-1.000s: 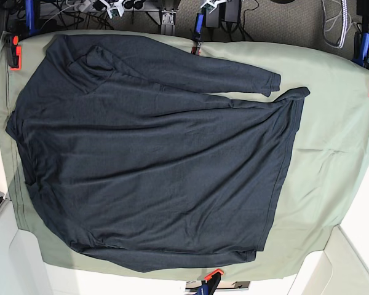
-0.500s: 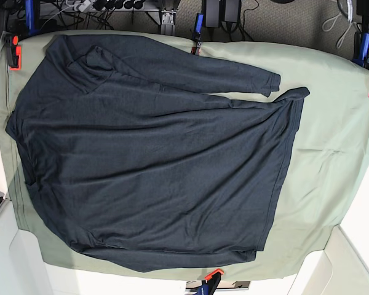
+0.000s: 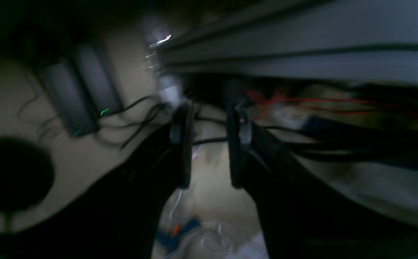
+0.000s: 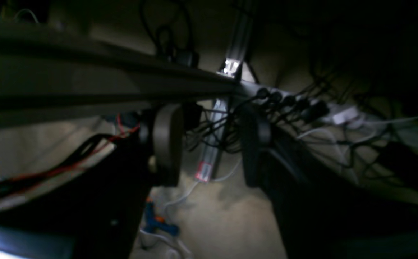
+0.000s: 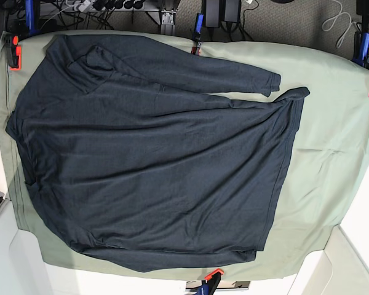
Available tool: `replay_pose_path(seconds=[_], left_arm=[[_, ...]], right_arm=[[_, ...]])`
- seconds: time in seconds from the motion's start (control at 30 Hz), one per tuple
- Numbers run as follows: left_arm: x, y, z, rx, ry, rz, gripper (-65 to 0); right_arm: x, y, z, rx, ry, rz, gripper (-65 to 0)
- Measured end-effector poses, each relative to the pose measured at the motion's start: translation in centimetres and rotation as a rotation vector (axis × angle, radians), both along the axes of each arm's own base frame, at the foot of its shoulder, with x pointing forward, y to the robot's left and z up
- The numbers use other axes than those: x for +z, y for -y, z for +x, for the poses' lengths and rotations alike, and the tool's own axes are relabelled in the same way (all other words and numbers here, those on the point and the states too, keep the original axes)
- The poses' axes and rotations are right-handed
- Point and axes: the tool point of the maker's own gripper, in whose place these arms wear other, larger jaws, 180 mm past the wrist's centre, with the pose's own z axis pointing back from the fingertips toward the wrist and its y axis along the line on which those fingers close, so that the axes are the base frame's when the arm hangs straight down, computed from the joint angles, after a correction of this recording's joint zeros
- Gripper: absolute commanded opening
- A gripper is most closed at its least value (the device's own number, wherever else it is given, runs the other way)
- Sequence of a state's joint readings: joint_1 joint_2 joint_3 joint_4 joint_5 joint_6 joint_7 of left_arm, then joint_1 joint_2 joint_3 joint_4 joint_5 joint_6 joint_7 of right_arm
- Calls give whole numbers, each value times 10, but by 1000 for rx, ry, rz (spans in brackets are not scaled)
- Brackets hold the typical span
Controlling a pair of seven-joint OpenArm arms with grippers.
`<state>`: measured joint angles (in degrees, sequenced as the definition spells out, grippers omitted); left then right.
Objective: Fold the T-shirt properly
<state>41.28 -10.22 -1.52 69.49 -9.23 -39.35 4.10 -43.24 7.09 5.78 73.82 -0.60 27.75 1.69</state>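
Shirt (image 5: 147, 160) spread flat on green cloth (image 5: 332, 141), sleeve (image 5: 234, 74) out along the top edge; laid open so folding can start; clamps (image 5: 12, 52) at cloth edges to stop slipping. Left fingers (image 3: 183, 151) apart, empty; right fingers (image 4: 165, 144) apart, empty; both off the tabletop.
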Motion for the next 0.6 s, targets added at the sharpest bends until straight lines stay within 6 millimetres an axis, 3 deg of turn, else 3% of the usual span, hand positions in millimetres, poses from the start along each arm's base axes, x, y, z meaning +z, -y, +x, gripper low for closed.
replay_pose_path(seconds=[0.3, 0.53, 0.6], left_arm=[[42, -36, 24, 102, 118, 50, -456], [71, -71, 40, 98, 169, 92, -454], [79, -73, 44, 70, 189, 99, -399]], right_arm=[[79, 3, 17, 27, 152, 12, -385], [146, 32, 68, -43, 284, -28, -385], [164, 43, 83, -65, 328, -51, -385]])
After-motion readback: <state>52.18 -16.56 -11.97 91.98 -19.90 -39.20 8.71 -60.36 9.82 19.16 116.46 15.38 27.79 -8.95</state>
